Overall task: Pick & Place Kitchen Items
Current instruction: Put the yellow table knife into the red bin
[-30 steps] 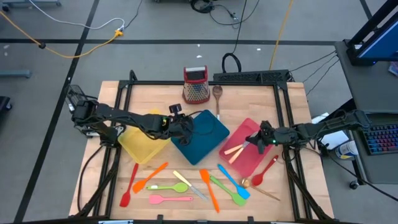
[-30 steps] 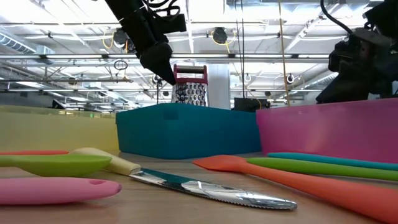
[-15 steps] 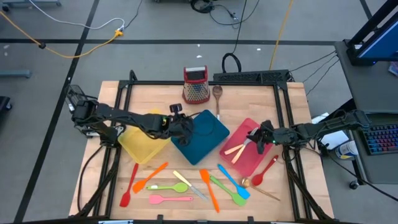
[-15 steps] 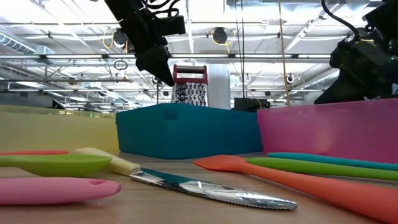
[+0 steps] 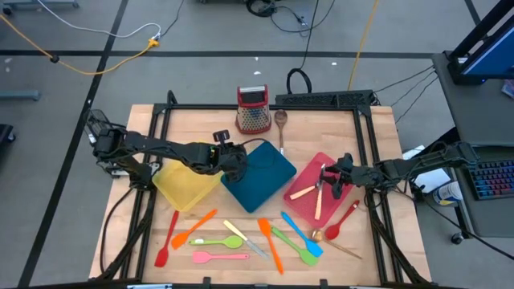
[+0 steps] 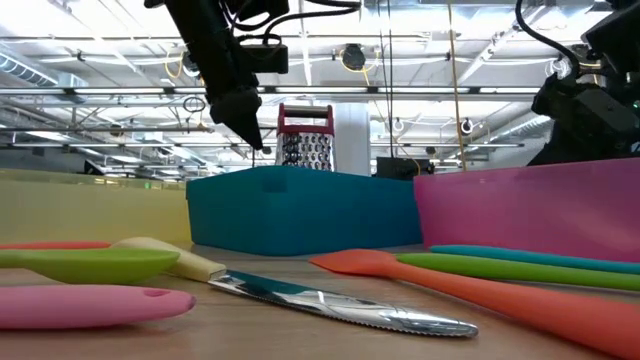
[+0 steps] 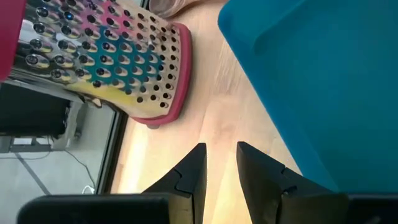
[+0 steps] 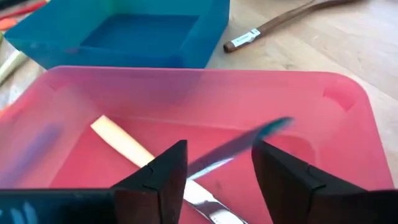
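Where it lies, knife point(image 5: 319, 195) points along tray point(image 5: 300, 201).

Left hand point(image 7: 219, 163): 2 dark fingers point(image 7: 189, 174) a narrow gap apart, nothing between them, over bare wooden table point(image 7: 211, 112). Teal tray point(image 7: 311, 74) just beside the fingers; its wall runs past one of them. Beyond, a metal grater point(image 7: 99, 56) with a red rim stands on the table, holes reflecting teal and yellow. Dark frame rail point(image 7: 115, 155) at table edge.
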Controlling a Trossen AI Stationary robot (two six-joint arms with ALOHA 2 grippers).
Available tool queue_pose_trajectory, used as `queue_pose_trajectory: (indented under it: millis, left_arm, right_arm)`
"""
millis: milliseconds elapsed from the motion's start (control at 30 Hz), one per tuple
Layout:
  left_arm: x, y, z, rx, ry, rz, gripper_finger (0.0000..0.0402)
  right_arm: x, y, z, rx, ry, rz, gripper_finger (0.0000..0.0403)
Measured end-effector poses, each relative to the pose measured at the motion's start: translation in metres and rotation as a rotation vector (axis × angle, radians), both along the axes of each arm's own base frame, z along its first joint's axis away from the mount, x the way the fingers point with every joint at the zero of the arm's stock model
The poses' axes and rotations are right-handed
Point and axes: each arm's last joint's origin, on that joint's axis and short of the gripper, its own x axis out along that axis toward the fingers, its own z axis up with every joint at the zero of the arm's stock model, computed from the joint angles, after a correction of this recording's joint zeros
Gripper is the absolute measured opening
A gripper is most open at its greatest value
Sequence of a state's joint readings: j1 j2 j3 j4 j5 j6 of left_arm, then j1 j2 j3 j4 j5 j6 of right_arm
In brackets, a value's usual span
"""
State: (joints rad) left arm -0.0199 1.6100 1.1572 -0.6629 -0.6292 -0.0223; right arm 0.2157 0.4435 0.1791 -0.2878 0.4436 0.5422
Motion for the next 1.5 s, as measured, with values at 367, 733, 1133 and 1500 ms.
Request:
queue_pose_trajectory:
  millis: [367, 733, 1133, 1500]
  left_arm:
    - [-0.005, -0.001, -0.002, -0.003, 0.053, 0.001, 0.0093]
    - [-0.026, -0.019, -0.009, -0.068, 0.186, 0.093, 0.0093]
    - [-0.050, -0.040, 0.003, -0.188, 0.424, -0.202, 0.0093]
    - [-0.086, -0.044, 0.028, -0.421, -0.162, -0.433, 0.0093]
  right_arm:
    - [0.004, -0.002, 0.009, -0.127, -0.076, -0.033, 0.0177]
    - [0.022, 0.006, 0.037, -0.075, -0.389, 0.096, 0.0160]
    - [0.048, 0.011, 0.040, -0.167, -0.483, 0.127, 0.0160]
    - [0.065, 0.017, 0.045, -0.214, -0.640, 0.196, 0.0160]
